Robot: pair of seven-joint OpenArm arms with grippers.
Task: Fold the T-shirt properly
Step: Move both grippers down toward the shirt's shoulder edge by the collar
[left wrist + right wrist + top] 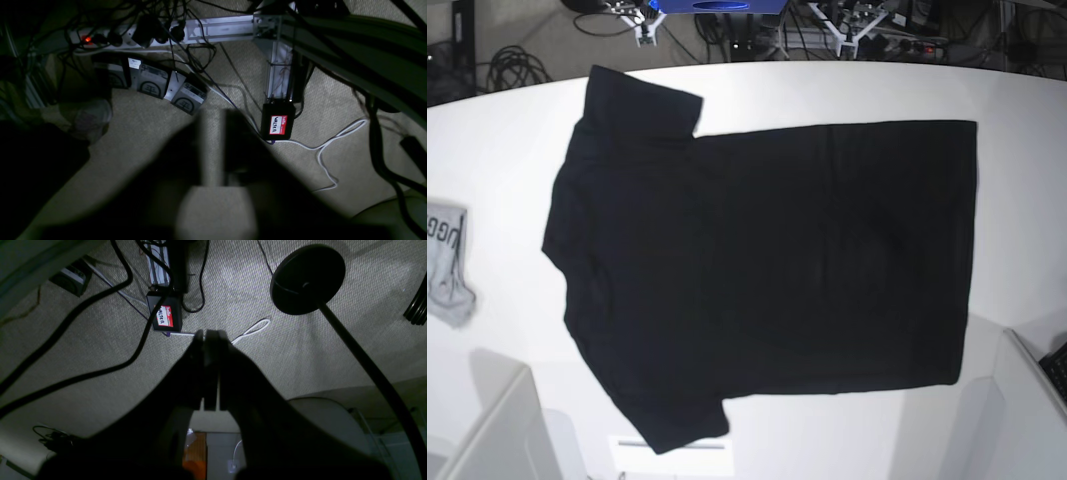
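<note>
T-shirt [767, 270] beside grey cloth [447, 265]

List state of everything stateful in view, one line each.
T-shirt: unfolded, spread flat on the white table, plain black side up.
Grey cloth: crumpled at the table edge, apart from the shirt.
Left gripper: shut, holding nothing, over the floor.
Right gripper: shut, holding nothing, over the floor.
Power strip: switch lit.
</note>
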